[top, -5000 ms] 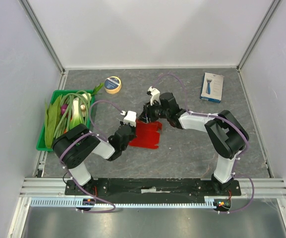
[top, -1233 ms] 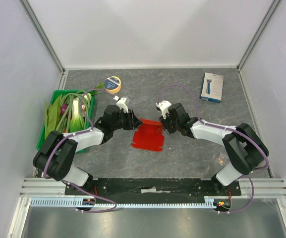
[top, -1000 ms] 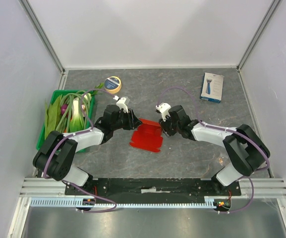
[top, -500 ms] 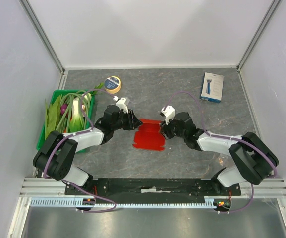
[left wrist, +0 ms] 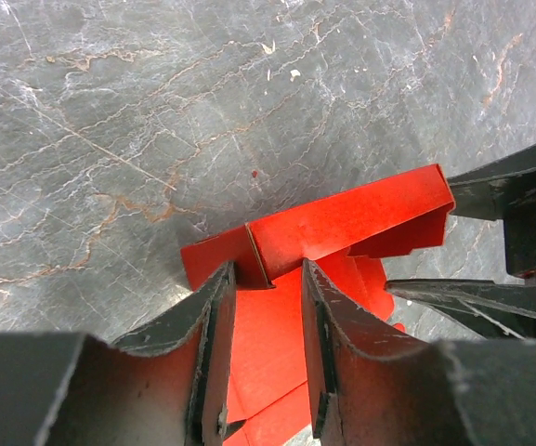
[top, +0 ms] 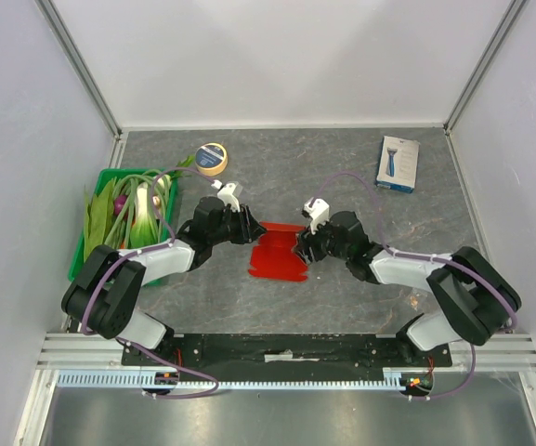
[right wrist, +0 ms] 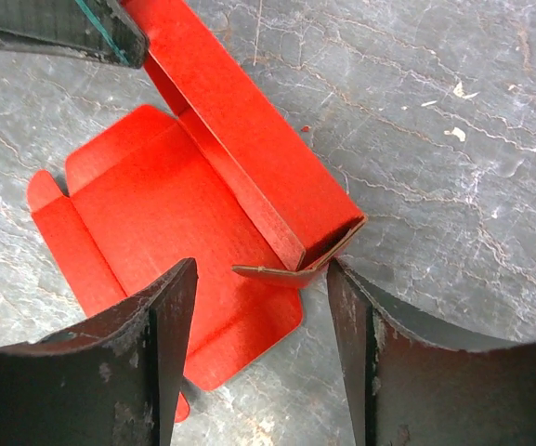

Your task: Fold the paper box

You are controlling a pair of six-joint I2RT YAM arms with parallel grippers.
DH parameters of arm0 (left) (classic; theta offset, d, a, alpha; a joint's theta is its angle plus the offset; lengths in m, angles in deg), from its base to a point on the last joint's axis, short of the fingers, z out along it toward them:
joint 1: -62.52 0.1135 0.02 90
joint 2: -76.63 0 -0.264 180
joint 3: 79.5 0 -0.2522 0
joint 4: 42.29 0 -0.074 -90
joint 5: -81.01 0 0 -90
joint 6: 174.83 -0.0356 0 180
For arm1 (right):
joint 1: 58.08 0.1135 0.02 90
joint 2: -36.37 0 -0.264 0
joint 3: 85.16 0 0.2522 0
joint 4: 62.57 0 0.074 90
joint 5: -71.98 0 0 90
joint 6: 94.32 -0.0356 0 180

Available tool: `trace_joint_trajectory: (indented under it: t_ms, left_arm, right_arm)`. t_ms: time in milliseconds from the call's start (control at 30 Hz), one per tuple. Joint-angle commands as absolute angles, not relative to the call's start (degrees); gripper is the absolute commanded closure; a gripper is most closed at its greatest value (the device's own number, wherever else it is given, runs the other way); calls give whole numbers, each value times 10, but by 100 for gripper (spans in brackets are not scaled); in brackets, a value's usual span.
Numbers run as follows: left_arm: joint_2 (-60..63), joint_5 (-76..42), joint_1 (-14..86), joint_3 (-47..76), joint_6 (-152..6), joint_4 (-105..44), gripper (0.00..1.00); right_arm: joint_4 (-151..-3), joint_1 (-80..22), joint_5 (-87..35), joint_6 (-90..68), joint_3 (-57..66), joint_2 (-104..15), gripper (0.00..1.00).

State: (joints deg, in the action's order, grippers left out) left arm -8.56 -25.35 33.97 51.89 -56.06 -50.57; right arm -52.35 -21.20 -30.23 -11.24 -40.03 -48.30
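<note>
The red paper box lies opened flat on the grey table, with its far long wall folded upright. My left gripper is at its far left corner. In the left wrist view the jaws are slightly apart and straddle the corner where the raised wall meets a side tab. My right gripper is at the box's right end. In the right wrist view it is wide open, with the wall's bent end tab between the fingers and the flat panel below.
A green tray of leafy vegetables stands at the left. A roll of tape lies at the back left. A white-and-blue retail box lies at the back right. Enclosure walls surround the table.
Five seconds ago the left gripper was at the box's far left; it is still at the far left corner. Over the last second the right gripper moved nearer, along the box's right end.
</note>
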Motion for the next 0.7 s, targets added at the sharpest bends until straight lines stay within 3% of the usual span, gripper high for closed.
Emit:
trace_joint_trajectory:
  t_ms: [0, 167, 300, 467, 667]
  left_arm:
    - [-89, -258, 335, 527, -555, -499, 61]
    - [-90, -256, 335, 526, -556, -497, 62]
    - [-92, -257, 335, 526, -556, -497, 62]
    - [-92, -255, 335, 526, -557, -496, 62]
    - [-95, -256, 335, 524, -557, -496, 62]
  right_arm:
    - [-492, -212, -304, -186, -414, -410, 34]
    - [-585, -247, -207, -219, -428, -299, 29]
    - [-681, -315, -136, -237, -403, -271, 31]
    - [-720, -331, -123, -172, -363, -352, 46]
    - [-698, -289, -215, -94, -332, -443, 51]
